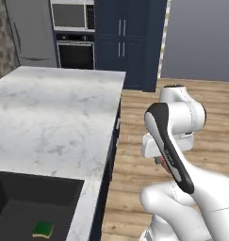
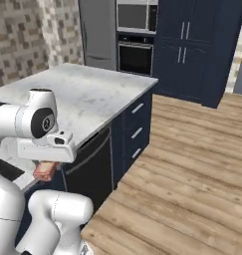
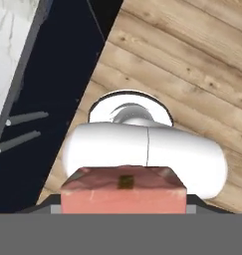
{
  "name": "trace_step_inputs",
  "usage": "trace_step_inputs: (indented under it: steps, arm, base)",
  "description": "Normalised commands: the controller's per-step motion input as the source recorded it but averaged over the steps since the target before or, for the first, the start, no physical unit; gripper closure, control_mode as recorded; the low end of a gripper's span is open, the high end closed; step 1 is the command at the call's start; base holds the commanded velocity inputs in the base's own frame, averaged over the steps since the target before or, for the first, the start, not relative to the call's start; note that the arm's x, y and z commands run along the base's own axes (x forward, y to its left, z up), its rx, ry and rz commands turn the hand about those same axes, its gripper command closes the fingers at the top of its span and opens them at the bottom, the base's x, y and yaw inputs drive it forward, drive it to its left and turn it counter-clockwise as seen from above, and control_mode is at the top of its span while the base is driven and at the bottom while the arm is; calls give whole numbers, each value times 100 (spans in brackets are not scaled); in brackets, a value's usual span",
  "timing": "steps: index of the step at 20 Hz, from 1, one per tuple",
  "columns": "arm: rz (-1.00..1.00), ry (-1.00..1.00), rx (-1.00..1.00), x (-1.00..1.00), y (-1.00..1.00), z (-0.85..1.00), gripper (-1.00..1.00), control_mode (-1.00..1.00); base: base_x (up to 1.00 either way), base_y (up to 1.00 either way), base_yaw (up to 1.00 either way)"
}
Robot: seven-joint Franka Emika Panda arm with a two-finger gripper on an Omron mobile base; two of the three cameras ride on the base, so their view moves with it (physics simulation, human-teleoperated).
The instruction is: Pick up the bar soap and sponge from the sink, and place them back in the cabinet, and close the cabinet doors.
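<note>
Soap in hand, sponge left in the basin.

At seven o'clock of the left base view the small green, yellow-edged sponge [image 1: 43,229] lies in the deep matte-black sink [image 1: 21,188], set in the white marble surface [image 1: 54,122]. Right of it, the fingers [image 3: 123,199] grip the flat orange-red bar soap [image 3: 123,196] over the wooden floor [image 2: 192,169]. Best carried level toward the cabinet, I judge. The fingertips themselves are hidden behind the soap; the wall cabinet can be made out.

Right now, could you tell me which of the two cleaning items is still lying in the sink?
The sponge, green with a yellow edge, lies on the sink floor. The orange-red bar soap is held in the gripper instead.
</note>
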Motion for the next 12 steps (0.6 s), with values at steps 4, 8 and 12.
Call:
trace_step_inputs:
  steps: [4, 8, 12]
  arm:
    - [0, 0, 0, 0, 0, 0, 100, 100]
    - [0, 0, 0, 0, 0, 0, 100, 100]
    - [0, 0, 0, 0, 0, 0, 100, 100]
  base:
    - [15, 0, -53]
    - [15, 0, -54]
    - [16, 0, -53]
